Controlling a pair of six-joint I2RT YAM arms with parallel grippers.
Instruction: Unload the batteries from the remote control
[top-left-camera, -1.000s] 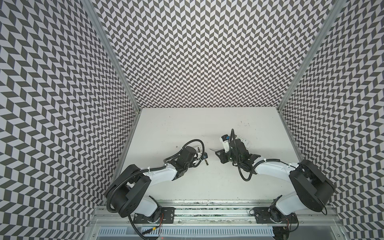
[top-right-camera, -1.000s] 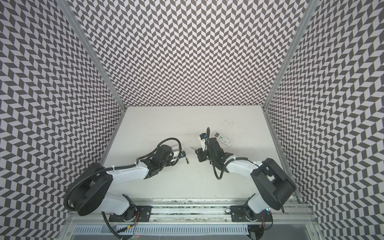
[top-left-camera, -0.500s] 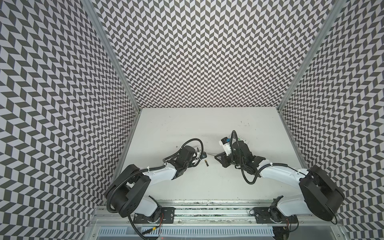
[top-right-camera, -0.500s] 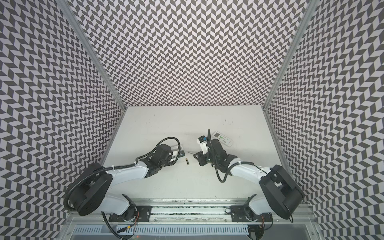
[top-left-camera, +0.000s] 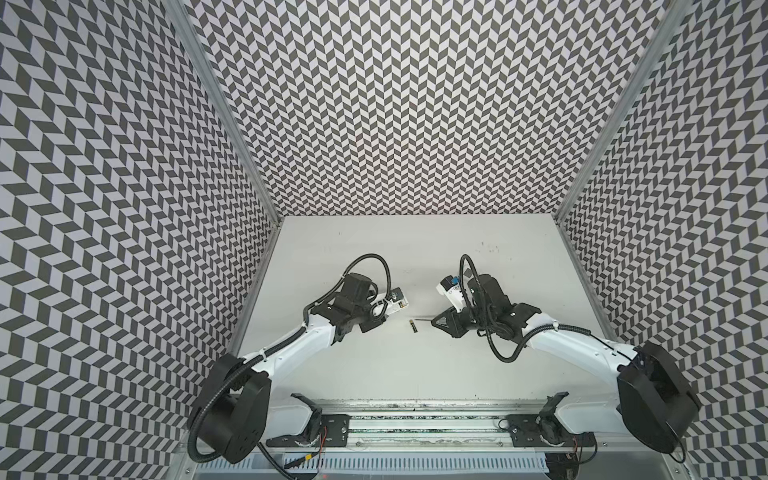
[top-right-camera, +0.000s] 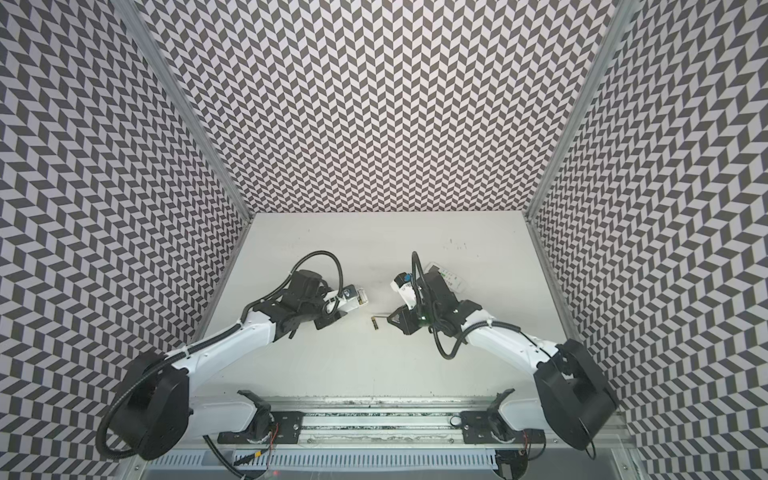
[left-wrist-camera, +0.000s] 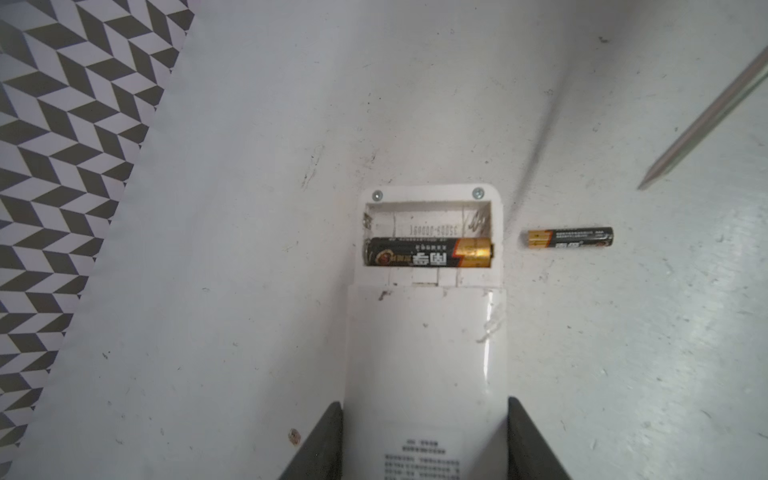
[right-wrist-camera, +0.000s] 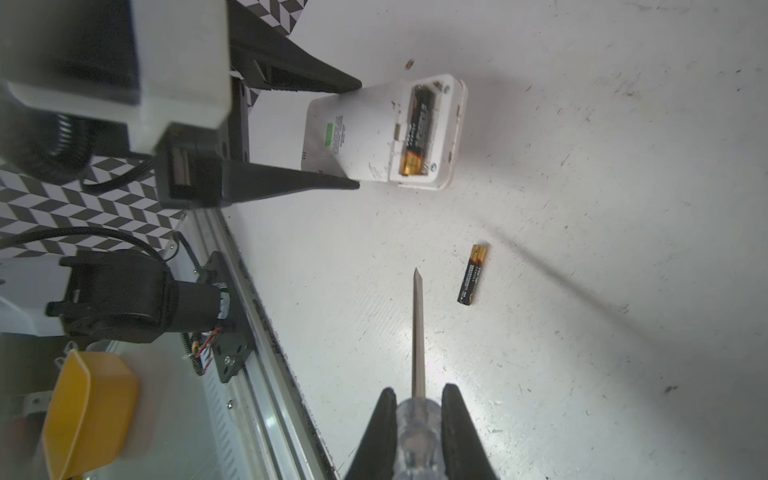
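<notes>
Between the arms, a loose battery (left-wrist-camera: 570, 238) lies on the table (left-wrist-camera: 249, 291); the other battery (left-wrist-camera: 428, 252) sits crosswise in the open bay of the remote control (left-wrist-camera: 424, 340), which the left gripper (left-wrist-camera: 424, 403) clamps by its sides. The right gripper (right-wrist-camera: 418, 390) pinches the screwdriver (right-wrist-camera: 417, 332), its tip pointing toward that bay but well short.
</notes>
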